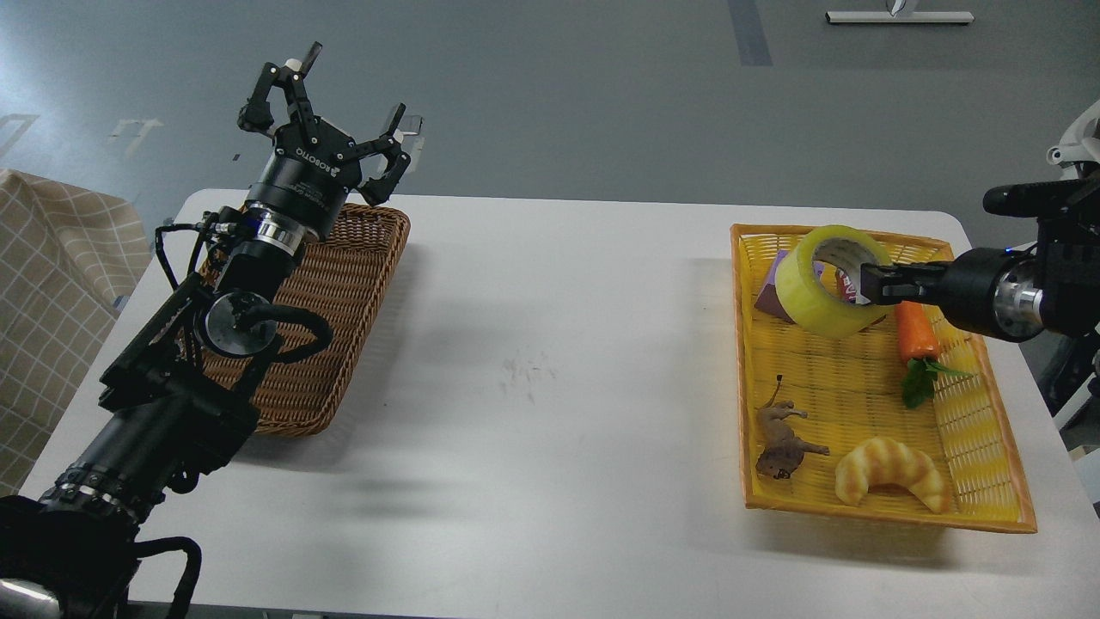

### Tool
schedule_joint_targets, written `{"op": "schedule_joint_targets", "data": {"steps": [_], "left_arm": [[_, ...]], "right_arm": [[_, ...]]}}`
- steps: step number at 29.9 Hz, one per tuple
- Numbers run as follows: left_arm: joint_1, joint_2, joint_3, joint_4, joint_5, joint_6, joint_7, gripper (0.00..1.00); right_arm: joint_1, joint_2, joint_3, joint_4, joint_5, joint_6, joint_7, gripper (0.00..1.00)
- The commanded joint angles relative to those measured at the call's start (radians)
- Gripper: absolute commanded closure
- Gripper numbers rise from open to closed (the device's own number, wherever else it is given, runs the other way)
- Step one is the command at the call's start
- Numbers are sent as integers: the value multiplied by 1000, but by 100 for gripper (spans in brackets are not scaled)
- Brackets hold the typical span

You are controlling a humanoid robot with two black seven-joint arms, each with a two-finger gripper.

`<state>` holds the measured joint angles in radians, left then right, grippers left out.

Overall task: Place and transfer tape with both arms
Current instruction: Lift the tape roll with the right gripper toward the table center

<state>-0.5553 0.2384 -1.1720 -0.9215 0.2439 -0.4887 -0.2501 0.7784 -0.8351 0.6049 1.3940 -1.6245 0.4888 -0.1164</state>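
Note:
The yellow tape roll (823, 297) hangs in the air above the far part of the yellow basket (988, 468), at the table's right. My right gripper (870, 284) is shut on the roll's right wall, one finger inside its grey-white core. My right arm comes in from the right edge. My left gripper (331, 107) is open and empty, raised above the far end of the brown wicker basket (335, 301) at the table's left.
In the yellow basket lie a purple cube (767, 292), a small can behind the tape, an orange carrot toy (916, 337), a brown animal figure (782, 443) and a croissant toy (889, 468). A checked cloth (51, 284) lies at the left. The white table (550, 370) spans between the baskets.

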Motion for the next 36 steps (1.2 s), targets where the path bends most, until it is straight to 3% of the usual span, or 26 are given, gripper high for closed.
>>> {"op": "schedule_joint_targets", "data": {"steps": [1, 19, 36], "left_arm": [[0, -2, 0, 0, 0, 0, 0, 2], [2, -7, 2, 0, 0, 0, 0, 2], [3, -8, 2, 1, 0, 0, 0, 2]], "right_arm": [[57, 51, -7, -7, -1, 0, 0, 100], [133, 384, -17, -157, -14, 0, -26, 100], [231, 614, -206, -346, -37, 0, -26, 100]]}}
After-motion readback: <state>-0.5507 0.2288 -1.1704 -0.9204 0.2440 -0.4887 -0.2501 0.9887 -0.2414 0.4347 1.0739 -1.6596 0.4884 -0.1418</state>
